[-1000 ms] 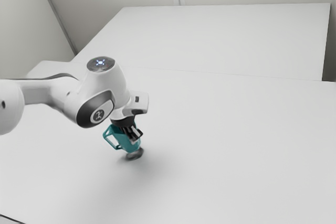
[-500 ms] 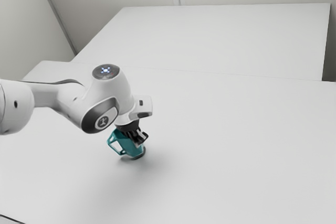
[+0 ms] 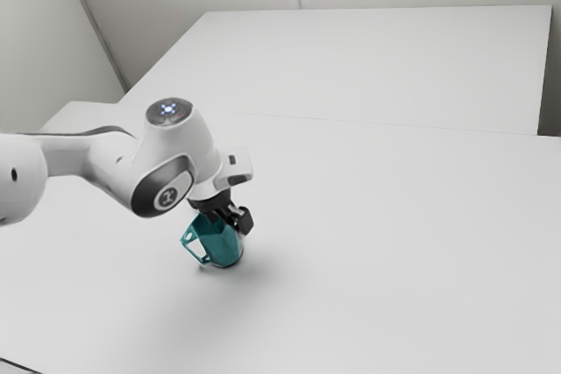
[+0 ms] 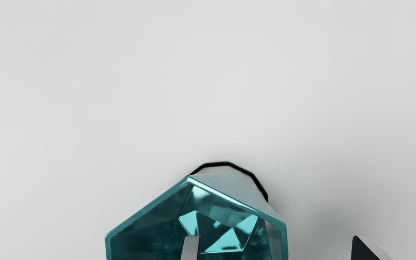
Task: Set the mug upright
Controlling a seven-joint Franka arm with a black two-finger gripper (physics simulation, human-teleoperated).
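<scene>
Just under my gripper [image 3: 233, 219], the mug [image 3: 220, 244] is now standing closer to upright, and my fingers [image 4: 190, 249] are spreading wide, no longer gripping, so the righting is probably finishing.

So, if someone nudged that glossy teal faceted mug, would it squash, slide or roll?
The glossy teal faceted mug would probably stay stiff, as its walls look hard and crisp-edged. Its shine hints that it might be slippery. The handle juts out to one side and the sides are flat-faced, so I'd expect tipping or rocking over smooth rolling.
</scene>
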